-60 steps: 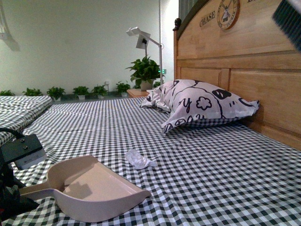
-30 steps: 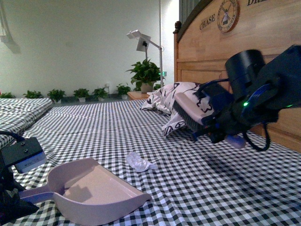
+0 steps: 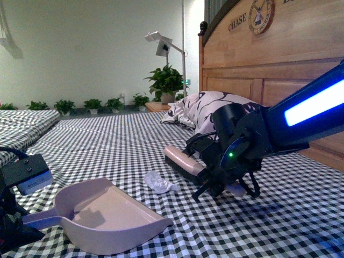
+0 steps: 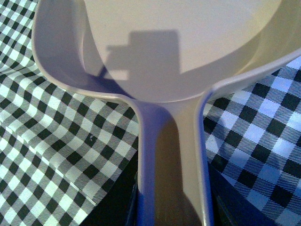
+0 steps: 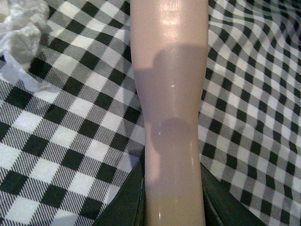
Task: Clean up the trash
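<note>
The trash, a small crumpled white scrap (image 3: 159, 182), lies on the checked bed sheet between dustpan and brush; it also shows in the right wrist view (image 5: 21, 33). The pale pink dustpan (image 3: 107, 215) rests on the sheet at the front left, mouth toward the scrap. My left gripper (image 3: 21, 223) is shut on its handle (image 4: 171, 165). My right gripper (image 3: 215, 180) is shut on the pink brush (image 3: 183, 161), handle seen in the wrist view (image 5: 171, 117). The brush head sits low, just right of the scrap, bristles down.
A black-and-white patterned pillow (image 3: 204, 107) lies behind the right arm against the wooden headboard (image 3: 279, 70). A second bed (image 3: 21, 123) is at the left. Potted plants (image 3: 164, 80) and a white lamp (image 3: 161, 43) stand beyond the bed.
My right arm has swung down from high at the right, bringing the brush to the sheet beside the scrap. The dustpan, left gripper and scrap have stayed put.
</note>
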